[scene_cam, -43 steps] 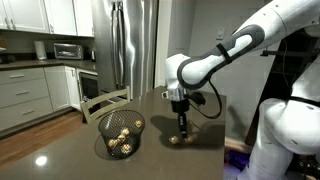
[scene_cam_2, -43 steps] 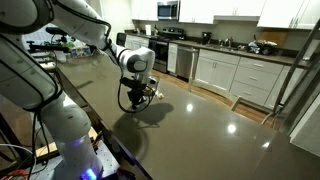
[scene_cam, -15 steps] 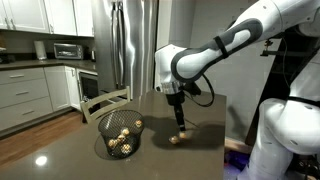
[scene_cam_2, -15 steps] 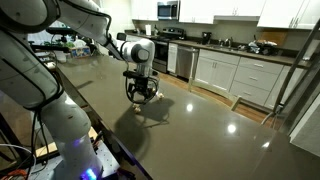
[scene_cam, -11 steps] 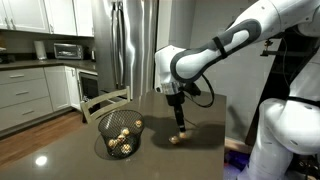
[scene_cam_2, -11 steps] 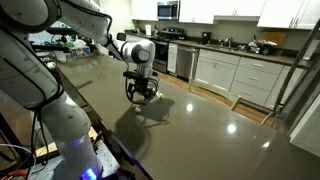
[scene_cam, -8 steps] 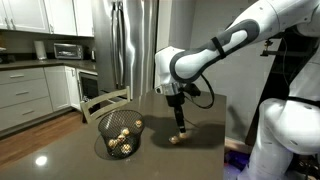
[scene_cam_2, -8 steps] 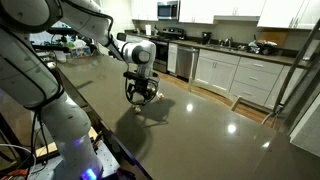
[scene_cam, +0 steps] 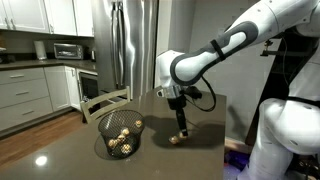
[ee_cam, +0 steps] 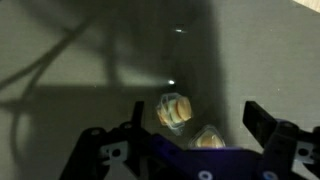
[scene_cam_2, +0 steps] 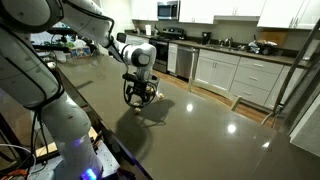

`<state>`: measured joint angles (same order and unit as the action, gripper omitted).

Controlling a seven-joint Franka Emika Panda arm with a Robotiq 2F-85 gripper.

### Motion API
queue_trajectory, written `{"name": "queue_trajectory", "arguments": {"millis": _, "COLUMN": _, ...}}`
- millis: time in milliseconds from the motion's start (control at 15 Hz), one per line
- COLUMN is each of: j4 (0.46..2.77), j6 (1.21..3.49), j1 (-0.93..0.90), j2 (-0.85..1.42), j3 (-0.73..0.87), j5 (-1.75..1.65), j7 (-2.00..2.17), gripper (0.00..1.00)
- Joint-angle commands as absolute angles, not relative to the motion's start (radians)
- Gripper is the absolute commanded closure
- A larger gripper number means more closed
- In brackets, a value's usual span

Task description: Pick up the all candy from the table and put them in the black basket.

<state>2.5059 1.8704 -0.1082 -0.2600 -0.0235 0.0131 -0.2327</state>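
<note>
Pincer (ee_cam: 193, 122) spread over two clear-wrapped orange-and-cream candies lying close together on dark glossy bench (ee_cam: 60, 50) near round black wire-mesh basket (scene_cam: 104, 130); closing could nudge one rolling off.

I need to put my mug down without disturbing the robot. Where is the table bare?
The table is bare across the wide stretch from the gripper toward the fridge, and in front of the black basket. Crowded: right under the open gripper, where two candies lie near the basket.
</note>
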Motion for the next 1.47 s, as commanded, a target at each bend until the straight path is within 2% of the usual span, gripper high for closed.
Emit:
{"name": "queue_trajectory", "arguments": {"millis": 0, "j4": 2.528, "j6": 1.884, "j1": -0.106, "j2": -0.264, "j3": -0.023, "j5": 0.032, "j7": -0.263, "gripper": 0.00}}
{"name": "queue_trajectory", "arguments": {"millis": 933, "j4": 2.578, "j6": 2.000, "j1": -0.106, "j2": -0.280, "j3": -0.019, "j5": 0.028, "j7": -0.288, "gripper": 0.00}}
{"name": "queue_trajectory", "arguments": {"millis": 1000, "j4": 2.581, "j6": 2.003, "j1": -0.106, "j2": -0.280, "j3": -0.018, "j5": 0.029, "j7": -0.289, "gripper": 0.25}}
{"name": "queue_trajectory", "arguments": {"millis": 1067, "j4": 2.584, "j6": 2.006, "j1": -0.105, "j2": -0.280, "j3": -0.018, "j5": 0.028, "j7": -0.290, "gripper": 0.26}}
{"name": "queue_trajectory", "arguments": {"millis": 1400, "j4": 2.596, "j6": 2.023, "j1": -0.105, "j2": -0.281, "j3": -0.018, "j5": 0.026, "j7": -0.290, "gripper": 0.59}}
